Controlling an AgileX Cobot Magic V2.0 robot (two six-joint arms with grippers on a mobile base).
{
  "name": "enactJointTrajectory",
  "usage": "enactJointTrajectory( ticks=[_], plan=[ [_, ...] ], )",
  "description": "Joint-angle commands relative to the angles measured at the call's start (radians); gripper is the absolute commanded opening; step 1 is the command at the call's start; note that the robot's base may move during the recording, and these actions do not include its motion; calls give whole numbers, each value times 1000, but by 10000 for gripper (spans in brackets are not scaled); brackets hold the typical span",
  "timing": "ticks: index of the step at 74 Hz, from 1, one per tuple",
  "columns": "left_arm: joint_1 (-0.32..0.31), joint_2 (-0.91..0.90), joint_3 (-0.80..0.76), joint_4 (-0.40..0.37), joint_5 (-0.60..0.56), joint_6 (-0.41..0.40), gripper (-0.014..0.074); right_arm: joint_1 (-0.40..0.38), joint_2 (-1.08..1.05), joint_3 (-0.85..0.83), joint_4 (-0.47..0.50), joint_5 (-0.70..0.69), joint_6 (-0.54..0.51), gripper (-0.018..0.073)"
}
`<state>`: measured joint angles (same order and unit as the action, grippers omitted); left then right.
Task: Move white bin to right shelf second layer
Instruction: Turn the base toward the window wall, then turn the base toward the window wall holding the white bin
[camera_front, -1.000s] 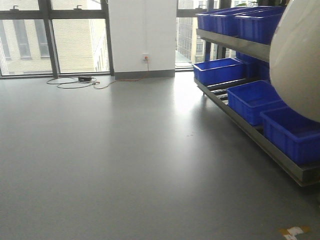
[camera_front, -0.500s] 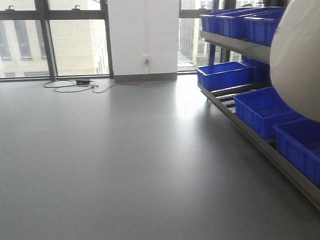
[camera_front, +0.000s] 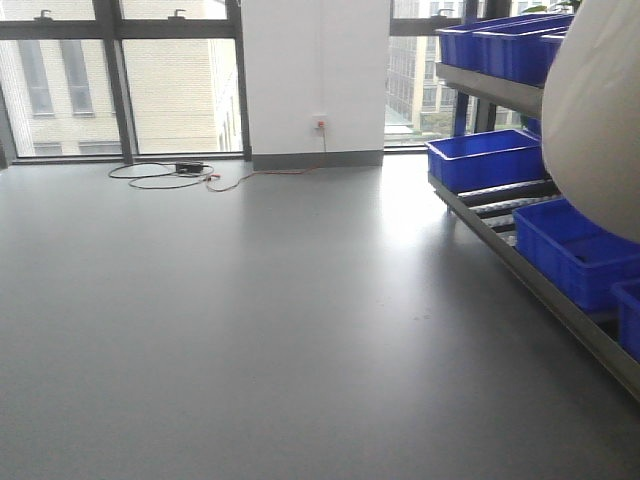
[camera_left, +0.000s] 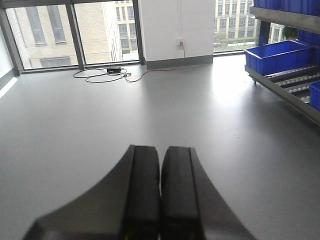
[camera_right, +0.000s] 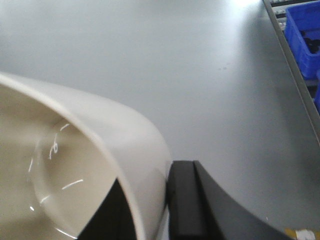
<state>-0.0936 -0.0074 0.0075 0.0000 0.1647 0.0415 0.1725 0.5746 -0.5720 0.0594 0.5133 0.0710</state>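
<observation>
While the robot faces an open grey floor (camera_front: 250, 330), the white bin (camera_front: 600, 120) fills the right edge of the front view, carried in the air and resting on nothing. From the right wrist view, the right claw (camera_right: 147, 200) pinches the bin's wall at the rim, with one dark finger (camera_right: 187, 200) outside the glossy cream tub and the other inside. The left claw (camera_left: 161, 195) is empty, its two fingers pressed together and pointing across the floor. A steel rack (camera_front: 540, 290) runs along the right side, with blue crates (camera_front: 482, 160) on its lower roller rails. The second level (camera_front: 490, 90) above also carries blue crates, and how much free space it has cannot be told. The bin is near the rack but apart from it. The pick-up looks done and the carry appears under way. What seems left is carrying the bin away from the rack, setting it down and letting go.
</observation>
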Motion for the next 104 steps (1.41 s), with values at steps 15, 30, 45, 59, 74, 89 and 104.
enactJointTrajectory(
  ticks=[15, 30, 45, 59, 74, 89, 104],
  plan=[
    [-5, -14, 37, 0, -87, -3, 85, -7, -1, -31, 9, -104, 1, 56],
    [-5, -14, 37, 0, -87, -3, 85, -7, -1, -31, 9, -104, 1, 56],
    [-5, -14, 37, 0, -87, -3, 85, -7, -1, -31, 9, -104, 1, 56],
    [-5, -14, 37, 0, -87, -3, 85, -7, -1, -31, 9, -104, 1, 56],
    [-5, -14, 37, 0, -87, -3, 85, -7, -1, -31, 9, -104, 1, 56],
    [-5, -14, 37, 0, -87, -3, 85, -7, -1, -31, 9, -104, 1, 56],
    [-5, -14, 37, 0, -87, -3, 85, -7, -1, -31, 9, -104, 1, 56]
  ],
)
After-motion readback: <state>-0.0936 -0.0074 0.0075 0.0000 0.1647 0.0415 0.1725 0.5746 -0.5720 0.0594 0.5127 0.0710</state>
